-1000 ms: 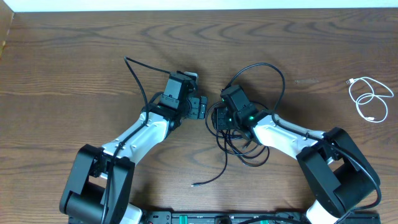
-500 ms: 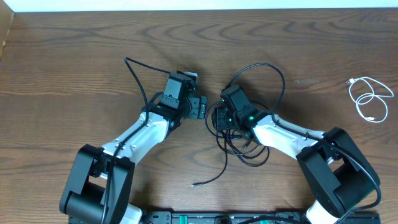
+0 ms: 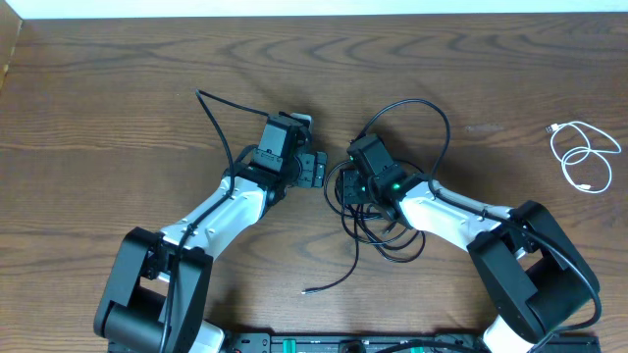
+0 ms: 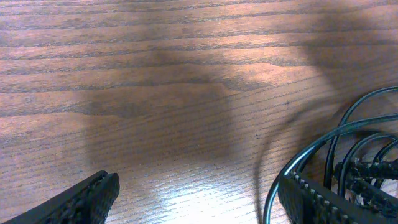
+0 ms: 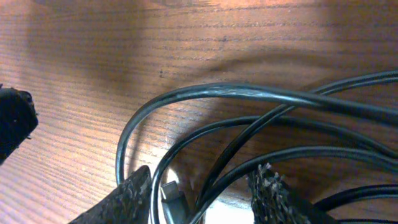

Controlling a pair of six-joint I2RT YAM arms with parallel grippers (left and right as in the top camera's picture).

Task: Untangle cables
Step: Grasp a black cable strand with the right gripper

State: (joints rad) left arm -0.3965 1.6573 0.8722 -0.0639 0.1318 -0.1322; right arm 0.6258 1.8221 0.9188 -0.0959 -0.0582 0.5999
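A tangle of black cables [image 3: 385,227] lies at mid-table under my right arm, with a loose end [image 3: 308,290] in front. My right gripper [image 3: 347,186] stands in the tangle's left edge. In the right wrist view its fingers [image 5: 121,198] straddle several black strands [image 5: 249,134] and a plug [image 5: 175,194] without pinching them. Just left of it, my left gripper [image 3: 317,169] is wide open over bare wood, and black loops [image 4: 351,140] run beside its right finger [image 4: 314,200]. A white cable [image 3: 586,157] lies coiled far right.
My left arm's own black cable [image 3: 214,116] runs from its gripper back over the arm. The wooden table [image 3: 118,147] ends at a pale wall along the back edge. Both arm bases stand at the front edge.
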